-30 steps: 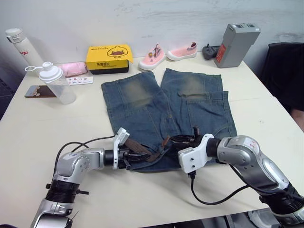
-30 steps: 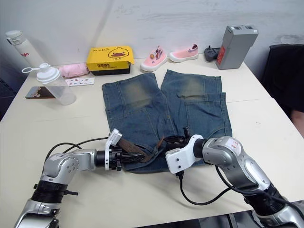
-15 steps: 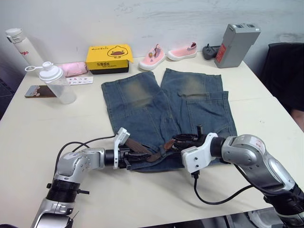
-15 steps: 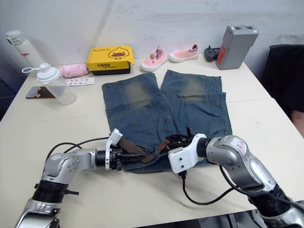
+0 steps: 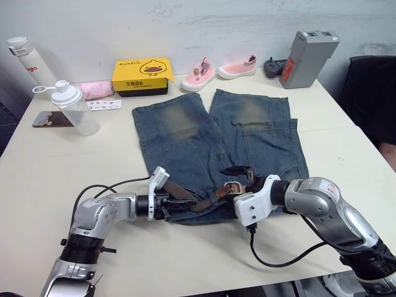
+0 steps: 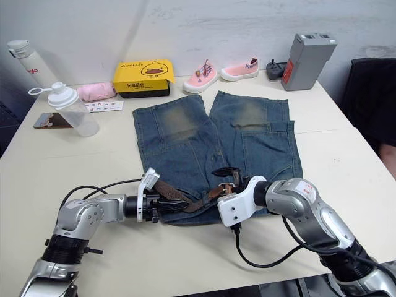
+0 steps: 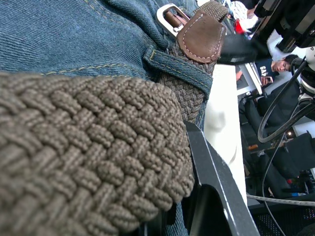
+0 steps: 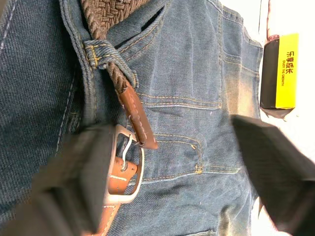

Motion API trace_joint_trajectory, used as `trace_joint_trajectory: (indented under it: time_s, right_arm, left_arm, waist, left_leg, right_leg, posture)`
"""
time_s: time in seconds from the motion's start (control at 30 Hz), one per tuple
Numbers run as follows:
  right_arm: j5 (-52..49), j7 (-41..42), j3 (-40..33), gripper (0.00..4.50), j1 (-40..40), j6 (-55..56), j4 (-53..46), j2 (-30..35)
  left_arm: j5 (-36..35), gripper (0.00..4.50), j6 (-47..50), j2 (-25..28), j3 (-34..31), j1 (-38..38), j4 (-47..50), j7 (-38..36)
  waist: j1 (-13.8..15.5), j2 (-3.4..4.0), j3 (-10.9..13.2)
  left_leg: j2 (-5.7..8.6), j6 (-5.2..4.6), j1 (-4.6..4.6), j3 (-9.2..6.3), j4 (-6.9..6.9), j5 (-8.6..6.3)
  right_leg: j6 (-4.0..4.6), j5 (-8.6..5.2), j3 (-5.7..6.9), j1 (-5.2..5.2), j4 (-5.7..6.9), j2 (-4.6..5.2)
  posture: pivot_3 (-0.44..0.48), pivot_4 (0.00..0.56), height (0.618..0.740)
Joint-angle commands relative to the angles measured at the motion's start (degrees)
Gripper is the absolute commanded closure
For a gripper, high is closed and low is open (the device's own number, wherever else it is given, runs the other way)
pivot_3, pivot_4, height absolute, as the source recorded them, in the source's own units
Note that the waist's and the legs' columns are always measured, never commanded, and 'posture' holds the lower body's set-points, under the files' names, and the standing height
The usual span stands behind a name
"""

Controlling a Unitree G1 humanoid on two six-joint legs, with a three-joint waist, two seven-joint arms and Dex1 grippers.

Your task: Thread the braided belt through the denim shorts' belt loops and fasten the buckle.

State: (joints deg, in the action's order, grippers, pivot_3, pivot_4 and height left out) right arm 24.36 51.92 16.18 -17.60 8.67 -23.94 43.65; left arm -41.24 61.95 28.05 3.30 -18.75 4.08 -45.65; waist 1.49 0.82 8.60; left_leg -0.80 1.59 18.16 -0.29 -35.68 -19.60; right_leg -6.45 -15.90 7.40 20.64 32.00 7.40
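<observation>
Here, the braided belt [image 5: 185, 195] lies along the denim shorts [image 5: 213, 145]' waistband, passing under a belt loop [image 8: 97, 51].
The right gripper [image 8: 162, 172] is spread over the silver buckle [image 8: 125, 169]; the left gripper [image 5: 166, 207] clamps the woven strap.

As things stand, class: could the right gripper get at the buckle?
Probably yes. The right gripper is open and right at the buckle, which lies on top of the shorts between its fingers. Nothing covers it; only the belt tip crosses its edge.
</observation>
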Motion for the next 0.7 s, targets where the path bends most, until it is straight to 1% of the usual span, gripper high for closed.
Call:
trace_joint_trajectory:
  time_s: [0.03, 0.17, 0.27, 0.33, 0.37, 0.43, 0.53, 0.7]
  right_arm:
    - [0.24, -0.29, 0.67, 0.25, -0.33, 0.47, -1.49, -0.71]
    - [0.87, -0.55, 1.54, 0.25, -0.81, 0.54, -0.72, -1.26]
    - [0.93, -0.48, 1.82, 1.04, -1.69, 0.46, -0.31, -1.78]
    - [0.84, -0.26, 1.84, 2.0, -2.08, 0.26, -0.38, -1.94]
    - [0.67, -0.14, 1.75, 2.34, -2.1, 0.27, -0.48, -1.83]
    - [0.39, 0.07, 1.6, 3.27, -2.02, 0.27, -0.57, -1.64]
    - [0.47, 0.35, 1.81, 4.47, -1.4, 0.16, -0.74, -1.61]
    - [0.42, 1.06, 2.12, 4.47, -0.76, -0.46, -1.23, -1.57]
  left_arm:
    - [-0.73, 4.5, 0.73, 0.36, -0.09, 0.44, 2.19, -0.43]
    - [-0.68, 4.5, 0.7, 0.37, -0.24, 0.56, 2.15, -0.51]
    - [-0.64, 4.5, 0.62, 0.3, -0.29, 0.9, 2.26, -0.48]
    - [-0.64, 4.5, 0.63, 0.35, -0.31, 1.14, 2.43, -0.48]
    - [-0.67, 4.5, 0.66, 0.37, -0.36, 1.21, 2.46, -0.49]
    - [-0.65, 4.5, 0.66, 0.32, -0.42, 1.23, 2.46, -0.41]
    - [-0.69, 4.5, 0.72, 0.18, -0.58, 1.24, 2.53, -0.28]
    - [-0.68, 4.5, 0.8, 0.1, -0.76, 1.19, 2.57, -0.14]
  waist:
    - [-0.01, 0.0, 0.0]
    - [-0.01, 0.0, 0.0]
    - [-0.03, 0.0, 0.0]
    - [-0.02, 0.0, 0.0]
    - [-0.01, 0.0, 0.0]
    - [-0.01, 0.01, 0.0]
    - [-0.05, 0.01, -0.01]
    - [-0.09, 0.01, -0.01]
  left_leg:
    - [0.0, 0.0, 0.0, 0.0, 0.0, 0.0]
    - [0.0, 0.0, 0.0, 0.0, 0.0, 0.0]
    - [0.0, 0.0, 0.0, 0.0, 0.0, 0.0]
    - [0.0, 0.0, 0.0, 0.0, 0.0, 0.0]
    - [0.0, 0.0, 0.0, 0.0, 0.0, 0.0]
    - [0.0, 0.0, 0.0, 0.0, 0.0, 0.0]
    - [0.0, 0.0, 0.0, 0.0, -0.01, 0.0]
    - [-0.01, 0.0, -0.01, 0.01, 0.0, 0.0]
  right_leg:
    - [0.0, 0.0, 0.0, 0.0, 0.0, 0.0]
    - [0.0, 0.0, 0.0, 0.0, 0.0, 0.0]
    - [0.0, 0.0, 0.0, 0.0, 0.0, 0.0]
    - [0.0, 0.0, 0.0, 0.0, 0.0, 0.0]
    - [0.0, 0.0, 0.0, 0.0, 0.0, 0.0]
    - [0.0, 0.0, 0.01, 0.0, 0.0, 0.0]
    - [0.0, 0.0, 0.0, 0.0, 0.0, -0.01]
    - [0.0, 0.0, -0.01, 0.0, 0.0, -0.01]
  posture:
    - [0.0, 0.15, 0.739]
    - [0.0, 0.15, 0.739]
    - [0.0, 0.15, 0.739]
    - [0.0, 0.15, 0.739]
    - [0.0, 0.15, 0.739]
    - [0.0, 0.15, 0.739]
    - [0.0, 0.15, 0.739]
    - [0.0, 0.15, 0.739]
